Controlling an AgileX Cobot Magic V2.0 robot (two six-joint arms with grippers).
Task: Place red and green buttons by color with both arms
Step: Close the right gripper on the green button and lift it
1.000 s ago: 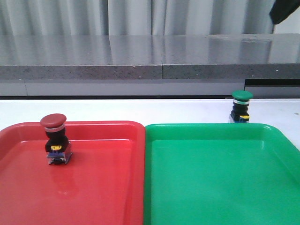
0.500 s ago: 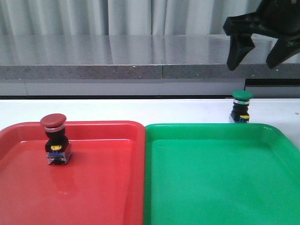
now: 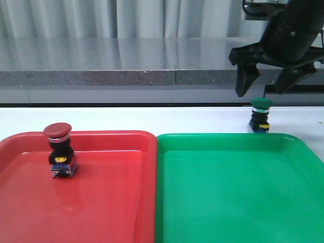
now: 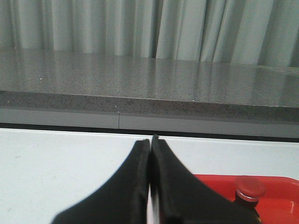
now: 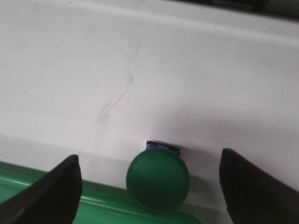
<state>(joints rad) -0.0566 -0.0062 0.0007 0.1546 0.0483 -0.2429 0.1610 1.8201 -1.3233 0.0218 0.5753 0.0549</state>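
Right arm reaching down from above, beyond the far edge of the green tray, right gripper pointed down at the white table with fingers spread wide and nothing between them. Green button standing upright on the table just past the far rim of the green tray, outside it, directly under the gap between the fingers and just below their tips, no contact visible. From the right wrist camera, green cap seen from straight above, centred between the two dark fingertips, a sliver of the clear-blue base showing at its far side and the tray rim just on the near side. Left gripper closed, fingers pressed together with only a thin seam between them, holding nothing, hovering over the table short of the red tray; out of sight in the front camera. Red button upright inside the red tray, near its far left part, well apart from the green button and from both grippers.
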